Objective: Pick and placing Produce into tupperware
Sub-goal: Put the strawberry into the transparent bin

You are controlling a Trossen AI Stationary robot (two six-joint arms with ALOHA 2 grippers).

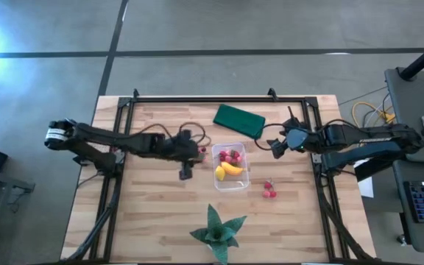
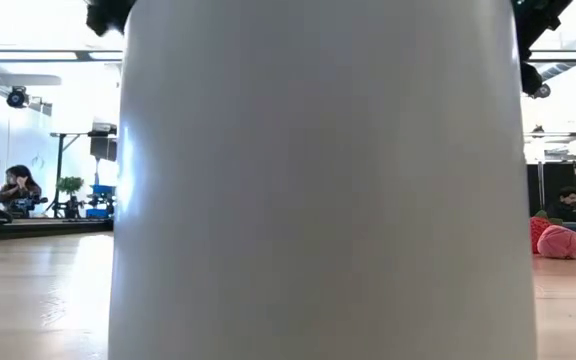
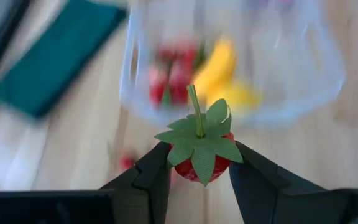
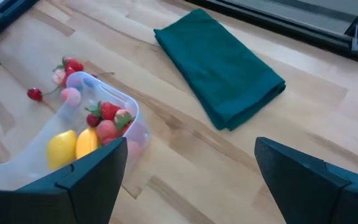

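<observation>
Your left gripper (image 3: 199,171), mid-table, pinches a strawberry (image 3: 201,163) just short of the tub (image 1: 231,166), which sits at the table's center w/ banana (image 1: 230,170) & berries inside. Carry step, I'd say; next: lift over the rim, release. Right gripper (image 4: 188,171) waits spread wide nr the green cloth (image 4: 219,68).

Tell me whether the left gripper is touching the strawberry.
Touching. The left wrist view shows the left gripper with both dark fingers pressed against the sides of the red strawberry, holding it short of the tub.

Folded green cloth (image 1: 239,120), leafy green star (image 1: 217,230)
</observation>
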